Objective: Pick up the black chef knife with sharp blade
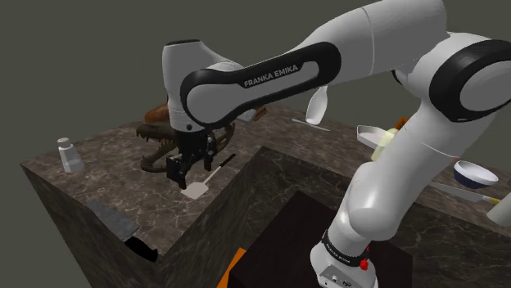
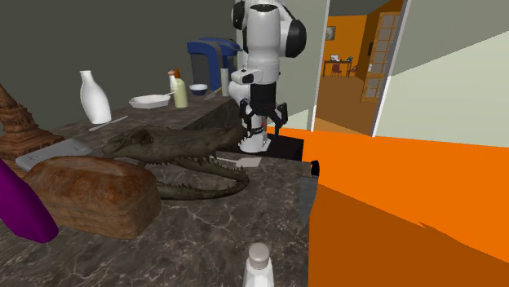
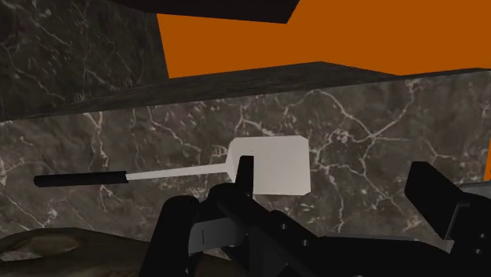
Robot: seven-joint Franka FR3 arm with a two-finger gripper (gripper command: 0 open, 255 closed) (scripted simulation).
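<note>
The gripper [image 1: 180, 176] hangs above a spatula [image 3: 271, 164], its 2 fingers spread and empty. The knife [image 1: 119, 224] lies well apart, at the counter's [image 1: 98, 176] edge. This looks like the approach step: next, cross over and align with the black handle.

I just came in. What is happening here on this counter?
A white arm holds its black hand open and empty above a spatula on the dark marbled counter. The chef knife, grey blade and black handle, lies untouched at the counter's corner, apart from the hand.
</note>
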